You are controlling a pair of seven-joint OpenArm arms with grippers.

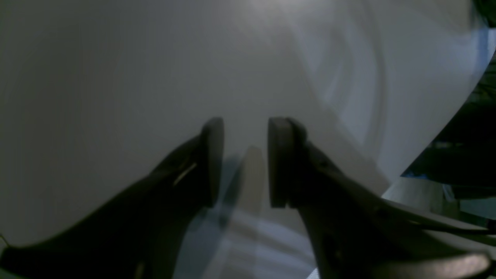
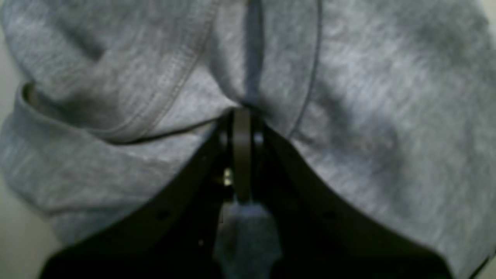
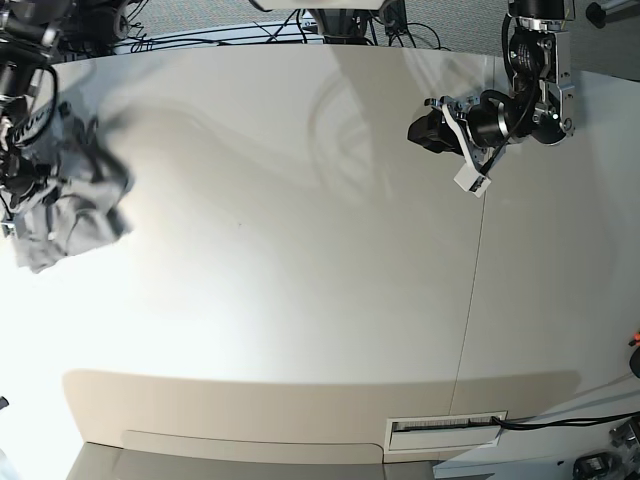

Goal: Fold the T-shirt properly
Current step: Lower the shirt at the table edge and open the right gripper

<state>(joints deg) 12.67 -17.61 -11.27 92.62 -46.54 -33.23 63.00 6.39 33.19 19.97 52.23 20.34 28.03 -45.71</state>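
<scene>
The heather-grey T-shirt (image 3: 72, 212) hangs in a crumpled bunch at the far left of the white table (image 3: 300, 260), partly lifted off the surface. In the right wrist view, the T-shirt (image 2: 368, 116) fills the picture, with a stitched hem (image 2: 170, 93) folded over on the left. My right gripper (image 2: 242, 113) is shut on a pinch of this cloth. My left gripper (image 1: 246, 128) hovers open over bare tabletop with nothing between its fingers. In the base view the left gripper (image 3: 413, 130) is at the back right, far from the shirt.
A seam (image 3: 470, 300) runs front to back across the right part of the table. A white slotted strip (image 3: 445, 428) lies at the front edge. Cables (image 3: 250, 35) trail behind the back edge. The table's edge (image 1: 445, 147) shows at the right of the left wrist view.
</scene>
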